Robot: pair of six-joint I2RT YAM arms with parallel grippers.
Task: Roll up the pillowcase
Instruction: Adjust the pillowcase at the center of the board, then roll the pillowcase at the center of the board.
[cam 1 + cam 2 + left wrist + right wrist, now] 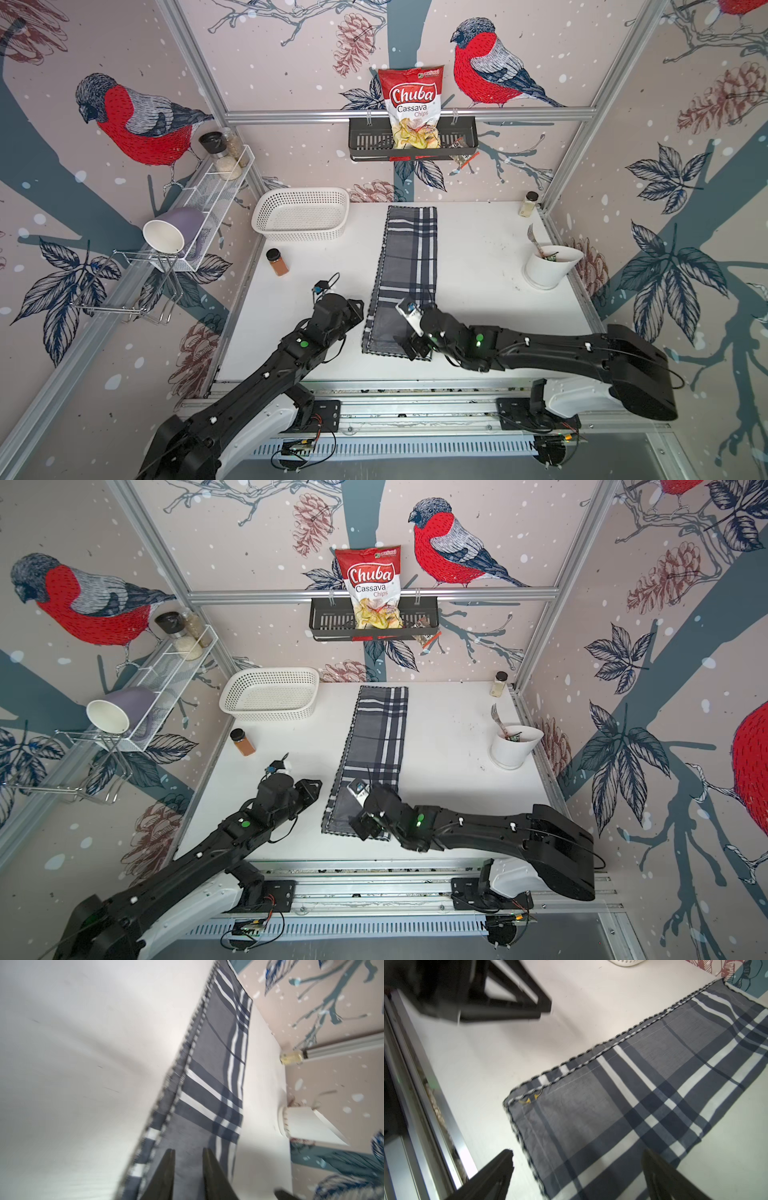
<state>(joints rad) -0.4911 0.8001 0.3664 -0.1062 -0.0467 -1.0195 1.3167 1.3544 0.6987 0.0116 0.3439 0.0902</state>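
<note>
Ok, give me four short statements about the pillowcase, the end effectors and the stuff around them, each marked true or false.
1. The pillowcase lies flat in a long strip, not yet rolled. True.
2. The right end effector is shut on the cloth. False: its jaws stand wide open over the pillowcase's near end.
3. The spice jar sits inside the white basket. False: it stands on the table, apart from the basket.
4. A fork stands in the white cup. True.

In both top views the right arm (519, 349) hides the near right corner of the pillowcase (409, 257); the left wrist view is blurred.
</note>
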